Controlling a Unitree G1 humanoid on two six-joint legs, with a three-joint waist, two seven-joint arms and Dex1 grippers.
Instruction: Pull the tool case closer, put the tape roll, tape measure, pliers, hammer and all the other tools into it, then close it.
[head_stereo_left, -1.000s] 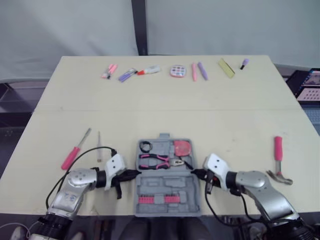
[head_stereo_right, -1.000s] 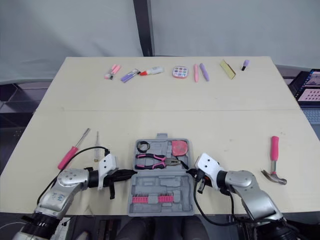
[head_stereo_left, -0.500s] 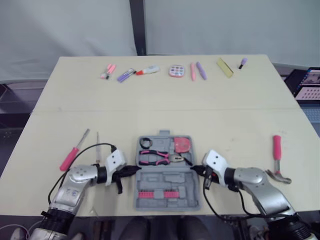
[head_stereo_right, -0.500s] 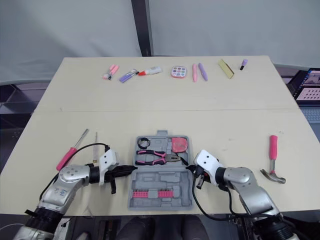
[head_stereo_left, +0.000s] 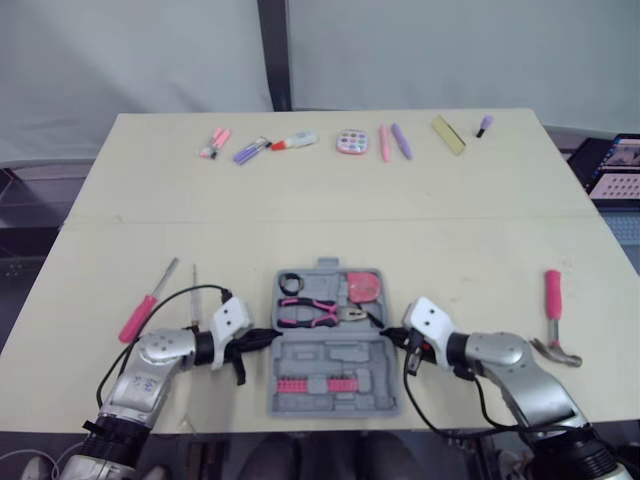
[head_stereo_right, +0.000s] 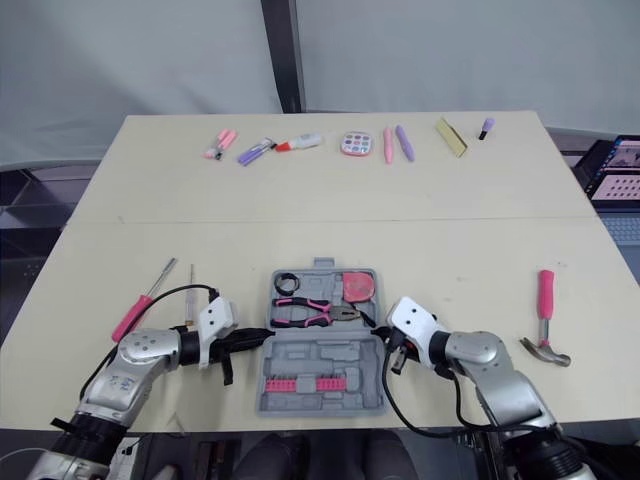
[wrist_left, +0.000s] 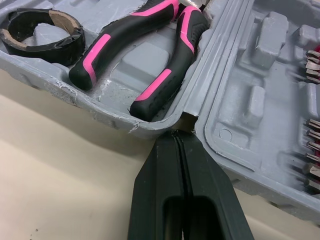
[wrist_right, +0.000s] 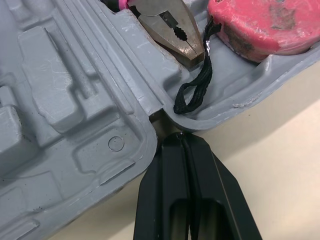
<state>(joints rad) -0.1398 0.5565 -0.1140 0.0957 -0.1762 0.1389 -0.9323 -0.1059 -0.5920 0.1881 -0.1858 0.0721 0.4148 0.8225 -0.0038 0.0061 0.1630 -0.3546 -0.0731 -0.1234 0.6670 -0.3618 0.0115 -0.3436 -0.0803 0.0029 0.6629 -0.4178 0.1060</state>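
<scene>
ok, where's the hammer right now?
In the head views the hammer lies on the table on the robot's right, outside the tool case, well beyond the right gripper, pink handle pointing away from the robot.

The grey tool case (head_stereo_left: 335, 358) lies open, its far half holding a black tape roll (head_stereo_left: 290, 286), pink-handled pliers (head_stereo_left: 312, 312) and a pink tape measure (head_stereo_left: 365, 288). The pink-handled hammer (head_stereo_left: 555, 318) lies well right of the case, and the pink screwdriver (head_stereo_left: 147, 303) and slim screwdriver (head_stereo_left: 194, 292) lie to its left.

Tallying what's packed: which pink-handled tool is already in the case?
The pliers, lying in the open case; the pink-handled screwdriver and the hammer lie on the table either side of it.
</scene>
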